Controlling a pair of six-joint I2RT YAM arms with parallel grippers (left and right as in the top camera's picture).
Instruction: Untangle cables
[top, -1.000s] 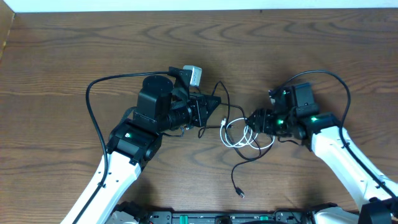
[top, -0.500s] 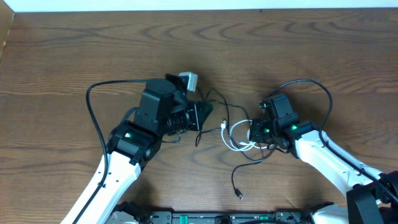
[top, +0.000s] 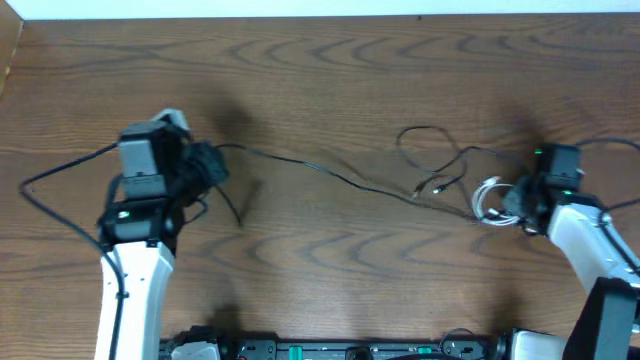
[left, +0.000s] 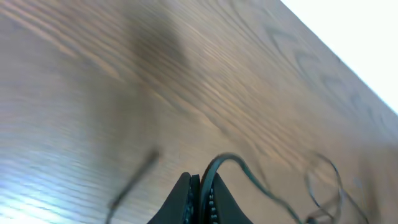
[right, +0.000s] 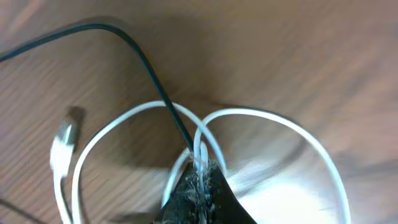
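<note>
**Left claw** (left: 200, 186): tips pressed together, clamped on black cable (top: 330, 175). In the left wrist view, cable arching up out of the pinch and off ahead-right of the claw. Short free end trailing just beside the claw, blurred.

**Right claw** (right: 200, 171): tips together, clamped on white cable (right: 112, 134) at the spot where two of its loops cross. Black cable running into the same pinch from ahead-left of the claw. Gripped as well, or only lying against the tips: cannot tell.

**Black cable**: one long, shallow line over the table (top: 320, 80), from the left claw's tips across toward the right claw. Loose open loop and a small knot of strands near the right claw, on the side facing the left claw. Crosses over the white loops just ahead of the right claw's tips.

**White cable**: gathered in small coils directly at the right claw's tips, loops fanning out ahead to both sides. White plug (right: 62, 137) ahead-left of that claw, blurred.

**Claws**: well apart, at opposite ends of the table, joined only by the black line.
</note>
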